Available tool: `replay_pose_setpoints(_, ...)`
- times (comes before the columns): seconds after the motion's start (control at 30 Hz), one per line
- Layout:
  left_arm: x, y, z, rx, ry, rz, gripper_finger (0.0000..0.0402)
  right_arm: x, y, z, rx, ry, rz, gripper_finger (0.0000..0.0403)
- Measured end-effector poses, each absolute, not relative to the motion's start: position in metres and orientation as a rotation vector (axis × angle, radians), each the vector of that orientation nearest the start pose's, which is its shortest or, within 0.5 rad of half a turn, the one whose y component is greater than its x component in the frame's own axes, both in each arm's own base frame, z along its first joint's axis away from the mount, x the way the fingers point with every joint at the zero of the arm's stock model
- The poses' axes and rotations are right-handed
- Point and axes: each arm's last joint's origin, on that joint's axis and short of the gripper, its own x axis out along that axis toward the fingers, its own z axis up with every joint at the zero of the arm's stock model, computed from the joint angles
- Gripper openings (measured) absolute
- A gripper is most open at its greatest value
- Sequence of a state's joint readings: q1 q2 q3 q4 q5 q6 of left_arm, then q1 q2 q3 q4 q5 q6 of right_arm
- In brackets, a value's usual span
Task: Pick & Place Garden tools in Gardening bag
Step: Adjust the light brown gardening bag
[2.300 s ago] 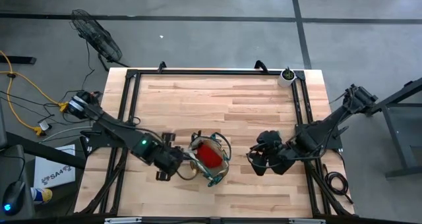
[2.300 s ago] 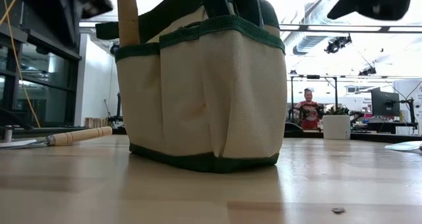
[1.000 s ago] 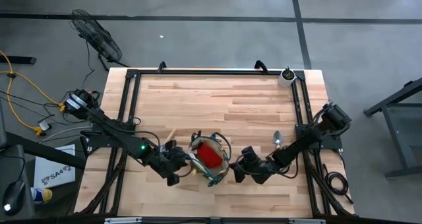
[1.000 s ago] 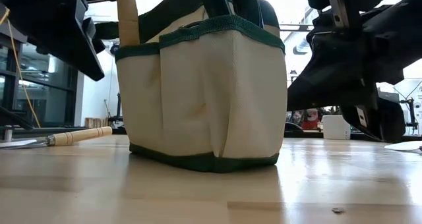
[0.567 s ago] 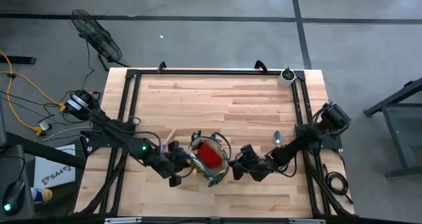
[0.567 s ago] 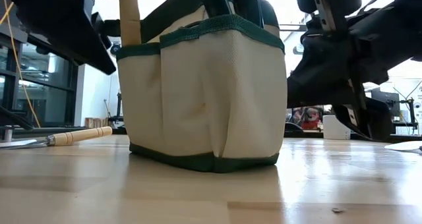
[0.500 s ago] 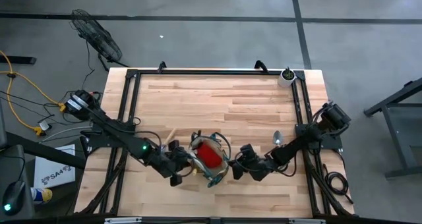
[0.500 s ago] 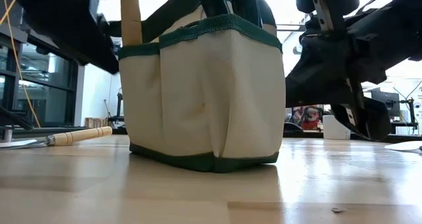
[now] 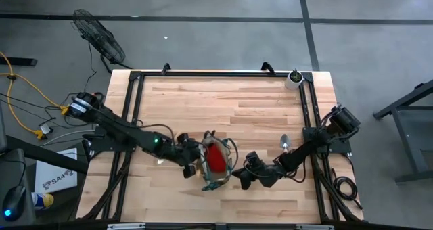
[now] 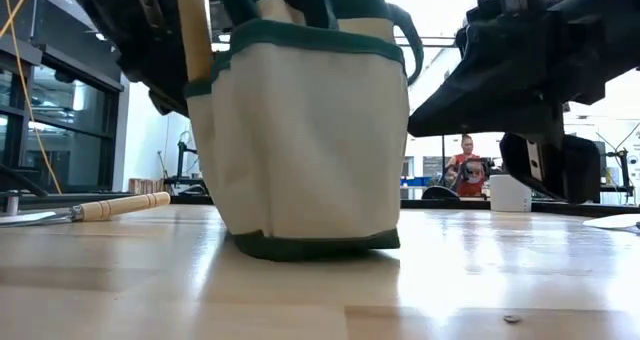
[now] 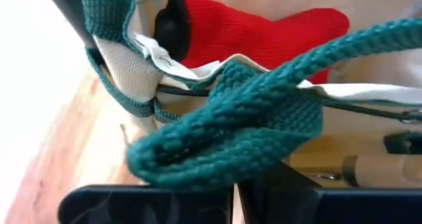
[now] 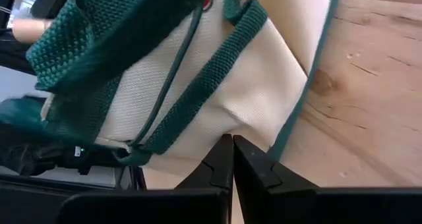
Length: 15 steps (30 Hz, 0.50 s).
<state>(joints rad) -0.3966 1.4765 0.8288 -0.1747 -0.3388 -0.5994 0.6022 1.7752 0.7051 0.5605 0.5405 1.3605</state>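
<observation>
Tan fabric gardening bag (image 9: 215, 164) with dark green trim sits mid-table, tilted. Left jaws (image 9: 191, 168) are shut, empty, by its handle loop (image 11: 227, 128); right jaws (image 9: 241, 180) are clenched beside it. Steady it upright before loading the wooden-handled trowel (image 10: 110, 208).

Glove (image 9: 215, 157) in bag (image 9: 227, 164), between claws

One round tan fabric gardening bag with dark green trim (image 9: 215, 164) stands on the table. Inside it lies one red glove (image 9: 216, 157), and one pale wooden tool handle (image 10: 193, 25) stands in its side pocket. Apart from the bag lie two wooden-handled metal trowels (image 10: 95, 209) (image 9: 284, 143). One small white pot (image 9: 293, 79) stands farthest from the bag.
</observation>
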Motion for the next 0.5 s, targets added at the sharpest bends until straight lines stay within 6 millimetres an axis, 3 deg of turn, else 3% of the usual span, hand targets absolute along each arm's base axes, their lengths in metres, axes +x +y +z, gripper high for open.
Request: replay_pose_setpoints(0.5,0.295,-0.053,0.203,-0.249,0.688,0.142,0.0000,0.294,0.175,0.149,0.977,0.381,-0.161,0.0002)
